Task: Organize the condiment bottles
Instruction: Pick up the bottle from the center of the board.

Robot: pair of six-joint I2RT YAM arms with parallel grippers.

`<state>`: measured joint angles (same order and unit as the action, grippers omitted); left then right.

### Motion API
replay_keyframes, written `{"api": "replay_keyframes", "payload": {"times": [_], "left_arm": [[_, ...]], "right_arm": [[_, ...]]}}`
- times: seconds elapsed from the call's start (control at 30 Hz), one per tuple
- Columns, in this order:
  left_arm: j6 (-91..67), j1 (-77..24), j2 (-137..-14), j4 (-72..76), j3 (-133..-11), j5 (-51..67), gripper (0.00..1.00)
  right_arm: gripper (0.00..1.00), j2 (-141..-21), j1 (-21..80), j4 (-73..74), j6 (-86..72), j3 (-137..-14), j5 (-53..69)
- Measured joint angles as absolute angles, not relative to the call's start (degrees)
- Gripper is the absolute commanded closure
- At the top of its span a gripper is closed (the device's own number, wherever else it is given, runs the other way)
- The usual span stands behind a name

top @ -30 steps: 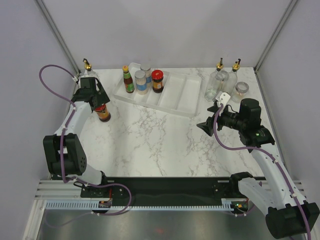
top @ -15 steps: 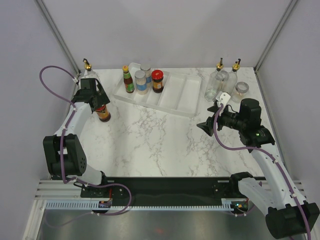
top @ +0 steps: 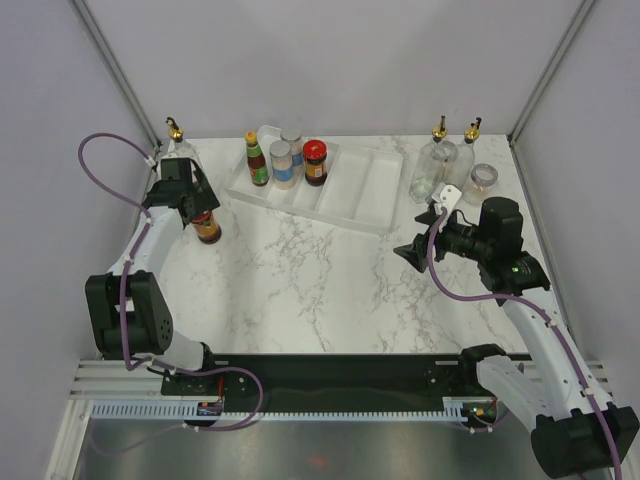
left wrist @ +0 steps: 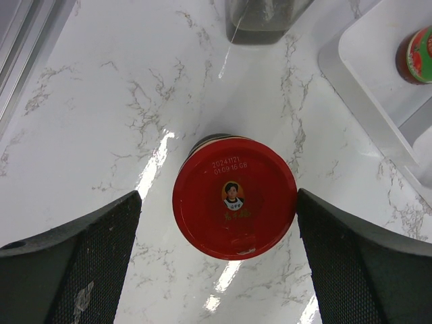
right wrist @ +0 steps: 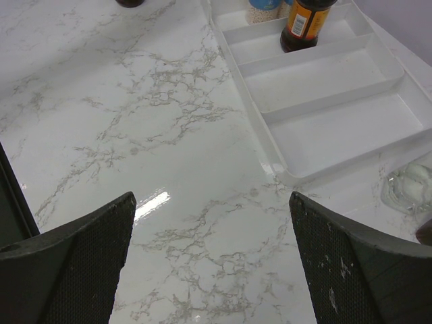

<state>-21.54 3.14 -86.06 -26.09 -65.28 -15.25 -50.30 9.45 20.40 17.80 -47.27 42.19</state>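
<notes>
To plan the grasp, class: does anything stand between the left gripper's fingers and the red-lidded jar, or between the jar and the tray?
Nothing visible. The open left gripper straddles the jar with nothing in between, and only bare marble lies between jar and tray.

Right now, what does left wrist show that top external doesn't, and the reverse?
Left wrist only: the date print and small portrait on the lid of the red-lidded jar, framed by the open fingers of the left end effector. Top external only: the right end effector, open over bare marble; two gold-spouted cruets and a silver-lidded jar far right; four containers in the white tray. Both: that jar standing outside the tray, and the left cruet.
</notes>
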Motion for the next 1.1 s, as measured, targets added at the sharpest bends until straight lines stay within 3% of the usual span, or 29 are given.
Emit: {"api": "replay_keyframes", "payload": {"times": [0.53,0.77,1.1], "left_arm": [[-21.54,3.14,-82.06,-26.06,-65.19,-15.25,0.00],[-16.71,3.05,-78.56,-28.84,-64.03,3.62,0.00],[-15.46,3.03,-77.87,-29.76,-63.42,8.19,0.00]], "right_arm": [[0.02,-50.28,9.06,20.38,17.96,-47.27,42.19],[0.02,-50.06,6.81,20.21,18.94,-46.50,42.61],[0.02,-48.77,5.23,20.18,19.33,-46.06,43.86]]}}
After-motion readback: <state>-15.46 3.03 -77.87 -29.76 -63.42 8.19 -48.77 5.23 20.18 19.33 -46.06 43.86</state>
